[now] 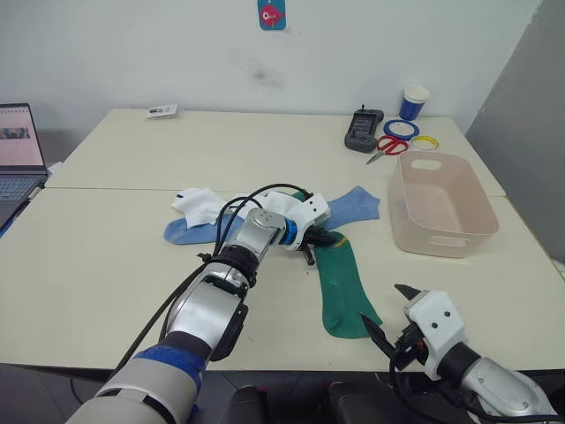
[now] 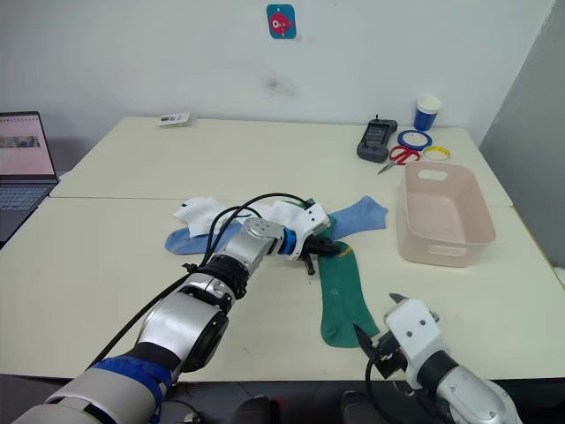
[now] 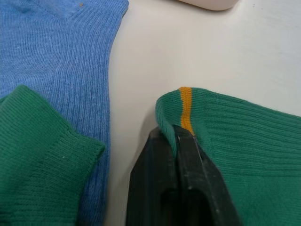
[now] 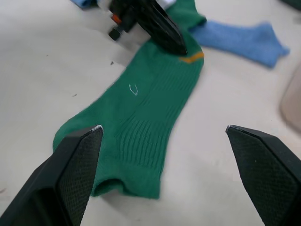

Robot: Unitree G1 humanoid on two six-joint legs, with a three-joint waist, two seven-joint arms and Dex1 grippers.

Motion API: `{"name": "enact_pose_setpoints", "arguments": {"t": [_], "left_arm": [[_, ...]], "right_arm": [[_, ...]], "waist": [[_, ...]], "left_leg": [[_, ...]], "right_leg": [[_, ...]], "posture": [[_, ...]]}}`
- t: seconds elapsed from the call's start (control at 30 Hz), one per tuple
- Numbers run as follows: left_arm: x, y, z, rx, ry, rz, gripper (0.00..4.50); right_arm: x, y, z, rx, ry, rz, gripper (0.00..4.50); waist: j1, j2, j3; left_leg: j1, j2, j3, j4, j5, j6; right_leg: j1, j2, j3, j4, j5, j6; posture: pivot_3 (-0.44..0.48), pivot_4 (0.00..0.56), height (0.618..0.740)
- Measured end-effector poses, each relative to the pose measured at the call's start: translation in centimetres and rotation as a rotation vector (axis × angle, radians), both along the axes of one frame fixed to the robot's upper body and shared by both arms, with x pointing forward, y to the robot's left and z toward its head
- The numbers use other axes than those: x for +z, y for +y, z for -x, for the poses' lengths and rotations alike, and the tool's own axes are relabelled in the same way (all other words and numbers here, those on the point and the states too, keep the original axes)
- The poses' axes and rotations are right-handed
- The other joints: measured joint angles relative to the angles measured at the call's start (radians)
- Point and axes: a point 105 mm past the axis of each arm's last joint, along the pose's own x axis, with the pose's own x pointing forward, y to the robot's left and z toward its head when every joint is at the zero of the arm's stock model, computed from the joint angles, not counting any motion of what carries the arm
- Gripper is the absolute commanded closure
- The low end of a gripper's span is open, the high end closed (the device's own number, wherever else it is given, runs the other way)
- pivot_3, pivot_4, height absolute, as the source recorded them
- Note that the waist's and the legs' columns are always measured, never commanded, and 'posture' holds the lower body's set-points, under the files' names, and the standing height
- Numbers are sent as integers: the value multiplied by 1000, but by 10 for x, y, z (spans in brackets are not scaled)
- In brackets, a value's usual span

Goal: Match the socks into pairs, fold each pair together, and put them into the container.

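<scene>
Left wrist view: I see my left gripper (image 3: pixel 181 136) with jaws closed on the toe end of a green sock (image 3: pixel 244 155), pinching the edge right beside its yellow stripe (image 3: pixel 186 106). A 2nd green sock (image 3: pixel 37 155) lies just beside, overlapping a light blue sock (image 3: pixel 61 61). From the head cam, the held green sock (image 1: pixel 342 287) lies flat on the surface (image 1: pixel 106 274), toe toward the pile, cuff toward the near edge. Pile sits mid-surface: white socks (image 1: pixel 201 205) at its far left, one light blue sock (image 1: pixel 187 232) sticking out left under my arm, the other (image 1: pixel 355 205) sticking out right, toward the container. Container (image 1: pixel 441 210) stands to the right of the pile, apart from it, nothing visible inside. Right gripper (image 1: pixel 388 314) hovers near the surface's front edge, just right of the green sock's cuff, jaws wide apart, holding nothing; right wrist view confirms both fingertips (image 4: pixel 77 165) spread with the sock between and beyond them. Behind the container: scissors (image 1: pixel 386 148), tape rolls (image 1: pixel 402 129), a dark handheld device (image 1: pixel 363 130), a blue-and-white cup (image 1: pixel 413 102). Laptop (image 1: pixel 19 150) at far left.
</scene>
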Motion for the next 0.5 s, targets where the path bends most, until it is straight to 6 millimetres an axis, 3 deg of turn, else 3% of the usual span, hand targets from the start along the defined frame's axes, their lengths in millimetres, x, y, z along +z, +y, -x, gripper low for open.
{"name": "enact_pose_setpoints", "arguments": {"t": [0.33, 0.5], "left_arm": [[2, 5, 1, 0, 6, 17, 4473], [1, 7, 1, 5, 11, 21, 4500]], "right_arm": [[-30, 17, 7, -114, 171, -132, 0], [-36, 18, 2, -143, 187, -135, 1677]], "waist": [[0, 0, 0], [-1, 0, 0]], "left_leg": [[0, 0, 0, 0, 0, 0], [0, 0, 0, 0, 0, 0]], "right_leg": [[0, 0, 0, 0, 0, 0], [-1, 0, 0, 0, 0, 0]], "posture": [[0, 150, 732], [0, 150, 732]]}}
